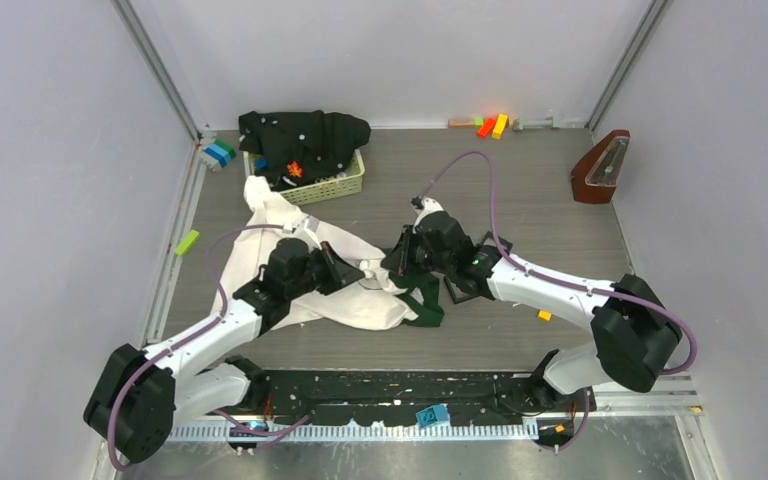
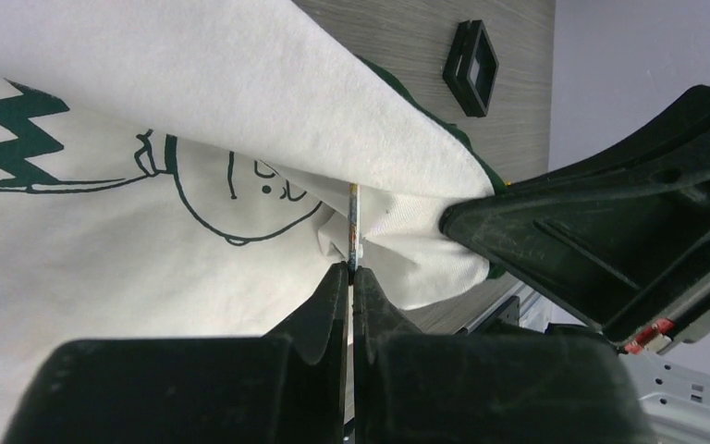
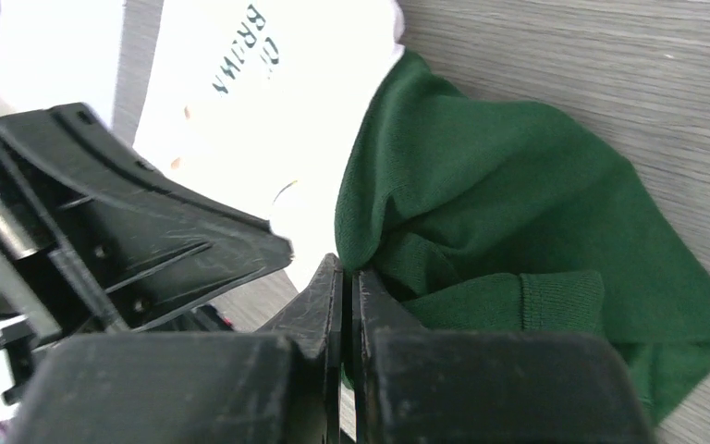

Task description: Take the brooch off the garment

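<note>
The cream-white garment (image 1: pixel 260 215) with dark green parts (image 1: pixel 422 298) lies crumpled on the table between the arms. It fills the left wrist view (image 2: pixel 148 259) with a cartoon face print. My left gripper (image 2: pixel 352 270) is shut on a thin flat piece standing edge-on at a fold of the white cloth, apparently the brooch (image 2: pixel 354 222). In the top view the left gripper (image 1: pixel 360 272) nearly meets my right gripper (image 1: pixel 392 262). The right gripper (image 3: pixel 345 264) is shut on the garment where the green cloth (image 3: pixel 518 213) meets the white.
A pale basket (image 1: pixel 345 187) at the back holds a black garment (image 1: pixel 300 135). A black square box (image 1: pixel 465 285) lies by the right gripper and also shows in the left wrist view (image 2: pixel 471 67). A brown wedge-shaped object (image 1: pixel 600 168) stands at right. Small coloured blocks (image 1: pixel 492 125) lie at the back.
</note>
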